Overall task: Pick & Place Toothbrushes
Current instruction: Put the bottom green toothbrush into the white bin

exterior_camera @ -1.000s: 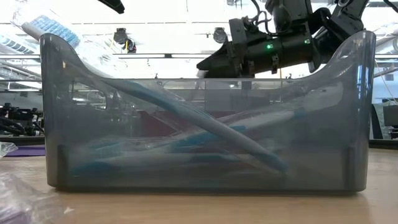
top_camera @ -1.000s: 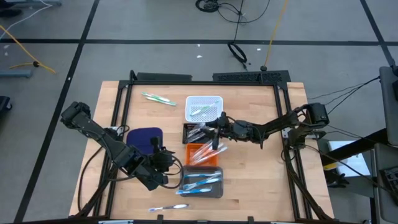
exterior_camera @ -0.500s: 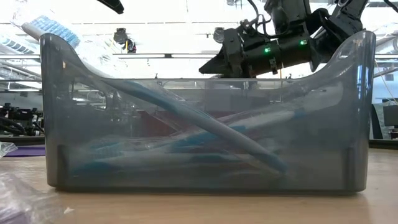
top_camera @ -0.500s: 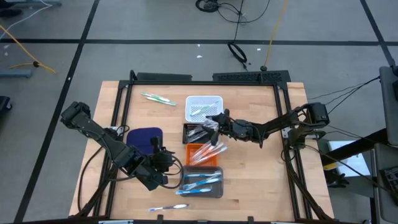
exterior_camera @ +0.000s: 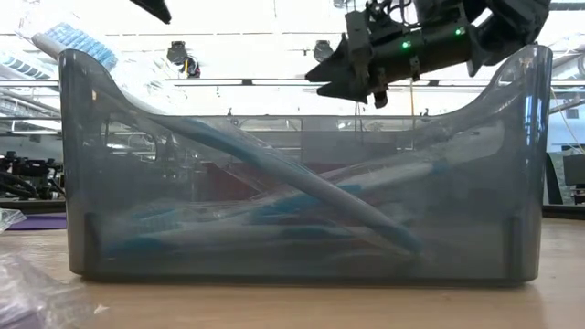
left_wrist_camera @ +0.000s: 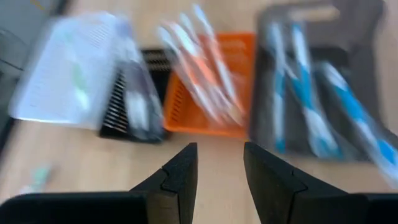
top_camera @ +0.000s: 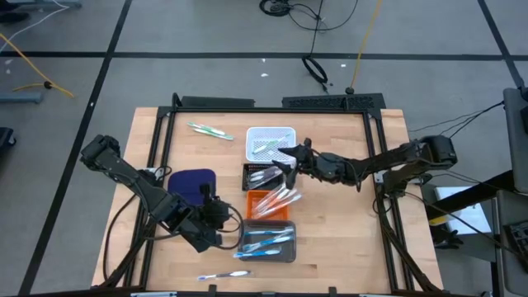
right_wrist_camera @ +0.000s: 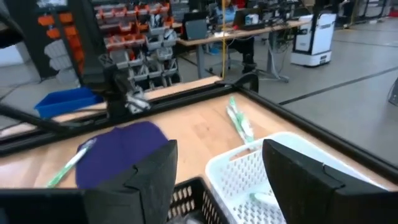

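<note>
right gripper (top_camera: 290,154): part open, empty, above black tray (top_camera: 262,176) | toothbrushes (top_camera: 276,200): in orange tray just below it | left gripper (top_camera: 224,216): part open, empty, beside grey tray (top_camera: 267,240) | writing: none legible

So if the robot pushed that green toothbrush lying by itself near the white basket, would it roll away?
Probably not far. The green toothbrush lies flat on the wooden table, and its thin, long shape would more likely slide or spin than roll. It looks light, so a small nudge should move it. The handle looks like stiff plastic, so it likely won't flop when lifted.
</note>
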